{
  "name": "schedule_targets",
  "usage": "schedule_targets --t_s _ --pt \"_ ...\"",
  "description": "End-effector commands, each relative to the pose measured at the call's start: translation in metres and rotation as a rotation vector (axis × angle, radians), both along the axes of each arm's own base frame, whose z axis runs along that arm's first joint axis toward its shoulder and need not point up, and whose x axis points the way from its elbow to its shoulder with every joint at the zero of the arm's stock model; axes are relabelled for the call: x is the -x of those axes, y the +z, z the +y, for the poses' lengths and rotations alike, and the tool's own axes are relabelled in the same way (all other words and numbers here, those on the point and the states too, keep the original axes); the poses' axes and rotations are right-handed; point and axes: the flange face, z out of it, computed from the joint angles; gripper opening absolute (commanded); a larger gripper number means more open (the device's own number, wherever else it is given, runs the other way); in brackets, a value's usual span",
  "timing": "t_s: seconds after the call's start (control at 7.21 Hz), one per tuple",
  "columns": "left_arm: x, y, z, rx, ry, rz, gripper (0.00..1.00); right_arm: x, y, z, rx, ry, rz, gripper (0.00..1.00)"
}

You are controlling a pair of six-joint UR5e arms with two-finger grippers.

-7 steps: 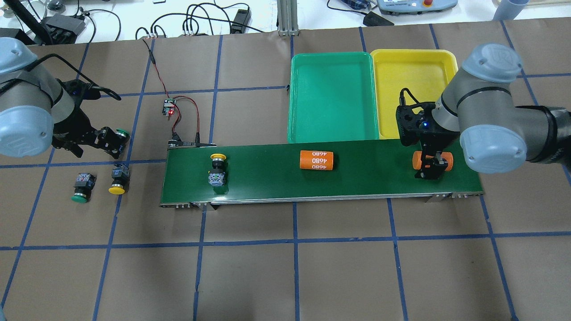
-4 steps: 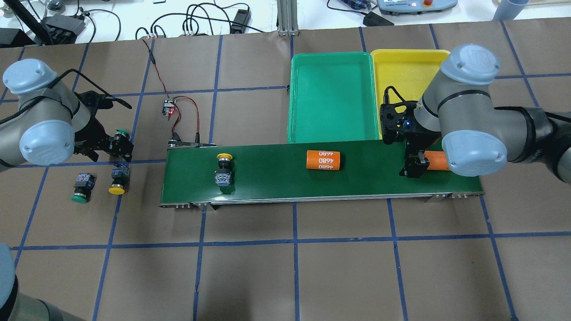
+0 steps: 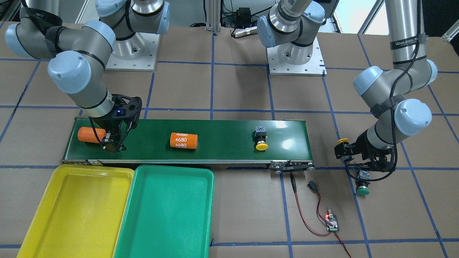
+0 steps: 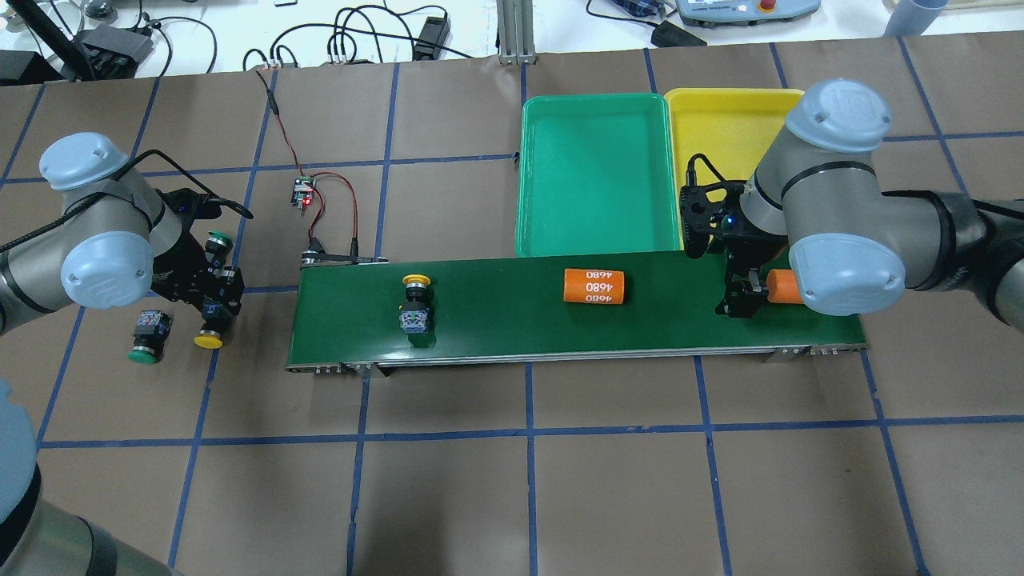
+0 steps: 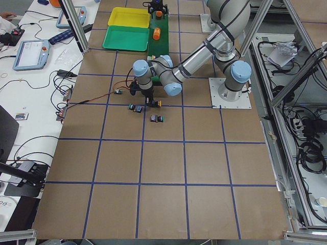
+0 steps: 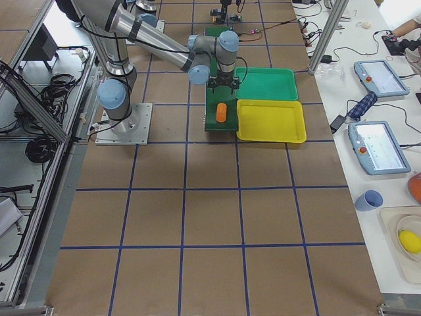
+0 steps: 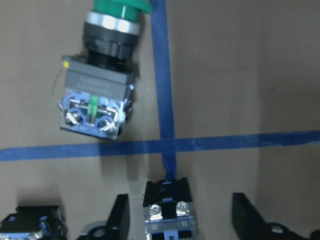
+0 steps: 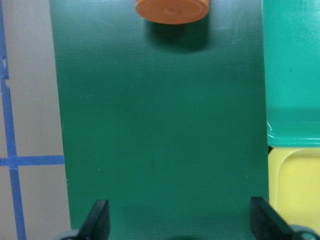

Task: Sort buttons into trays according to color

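Observation:
My left gripper (image 4: pixel 214 294) is open on the table left of the belt. Its fingers (image 7: pixel 118 220) stand on either side of the contact block (image 7: pixel 169 212) of a yellow button (image 4: pixel 210 336) without touching it. One green button (image 4: pixel 216 240) lies just beyond it, also in the left wrist view (image 7: pixel 100 85). Another green button (image 4: pixel 144 336) lies to its left. A second yellow button (image 4: pixel 416 300) lies on the conveyor belt (image 4: pixel 496 320). My right gripper (image 4: pixel 740 300) is open and empty over the belt's right end. The green tray (image 4: pixel 596 172) and the yellow tray (image 4: pixel 720 128) are empty.
An orange cylinder marked 4680 (image 4: pixel 594 286) lies mid-belt. Another orange cylinder (image 4: pixel 780 286) lies right beside my right gripper. A small circuit board (image 4: pixel 302 194) with red and black wires sits behind the belt's left end. Blue tape lines cross the brown table.
My left gripper came straight down over the yellow button on the table. My right gripper shifted left off the orange cylinder. The belt carried its yellow button and the 4680 cylinder rightward.

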Motion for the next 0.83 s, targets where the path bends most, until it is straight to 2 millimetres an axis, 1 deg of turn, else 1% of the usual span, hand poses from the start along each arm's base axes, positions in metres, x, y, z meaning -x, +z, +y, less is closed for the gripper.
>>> schedule_targets --t_s 0.0,0.14,0.28,0.42,0.55,0.69 --pt "0.002 0.022 -0.002 0.029 -0.015 -0.008 0.0 -0.001 -0.008 -0.002 -0.015 -0.003 -0.003 1.0" --pt "0.004 0.047 -0.005 0.055 -0.014 0.0 0.0 0.0 -0.007 -0.002 -0.014 -0.003 0.0 1.0" --pt "0.013 0.093 -0.019 0.078 -0.022 0.004 0.0 0.002 -0.006 -0.004 -0.012 -0.002 0.014 1.0" --pt "0.04 0.123 -0.027 0.048 0.031 0.06 0.0 0.004 -0.004 -0.006 -0.008 0.001 0.032 1.0" --pt "0.084 0.132 -0.03 0.049 0.083 0.056 0.0 0.005 -0.003 -0.007 -0.004 -0.003 0.038 1.0" --pt "0.126 0.124 -0.032 0.034 0.062 0.048 0.0 0.005 -0.001 -0.007 -0.002 -0.008 0.038 1.0"
